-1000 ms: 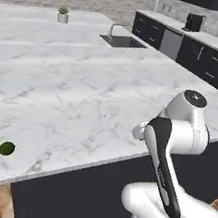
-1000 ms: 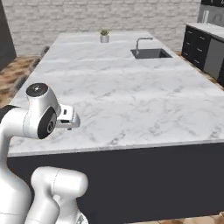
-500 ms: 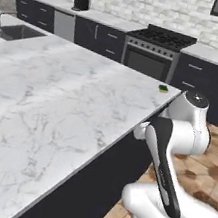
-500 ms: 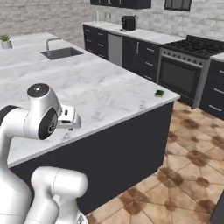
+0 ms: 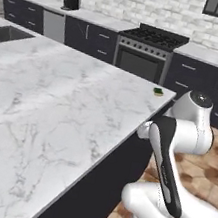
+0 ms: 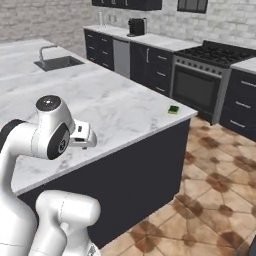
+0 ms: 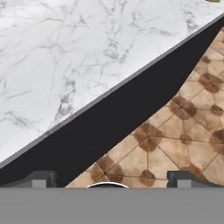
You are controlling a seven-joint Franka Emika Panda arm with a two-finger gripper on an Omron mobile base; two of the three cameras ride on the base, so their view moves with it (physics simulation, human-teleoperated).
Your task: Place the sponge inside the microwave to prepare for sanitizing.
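The sponge (image 5: 158,91) is a small green and yellow block lying near the far right corner of the white marble island (image 5: 56,102). The right base view shows the sponge (image 6: 173,109) close to the island (image 6: 115,107) edge. My gripper (image 7: 111,180) is open with nothing between its fingertips (image 7: 41,179). It hangs over the island's dark side edge and the tiled floor, well short of the sponge. My hand (image 6: 82,137) is tucked close to the arm, above the counter's near edge. The microwave is out of view.
A black range (image 5: 150,47) stands in the back counter run of dark cabinets. A coffee machine (image 5: 71,0) sits on that counter at the left. A sink (image 6: 57,62) is set into the island's far end. Brown tiled floor (image 6: 200,200) lies open right of the island.
The whole picture has swung as the base turned right beside the island, bringing the corner with the sponge and the range into view. The gripper stays open and tucked.
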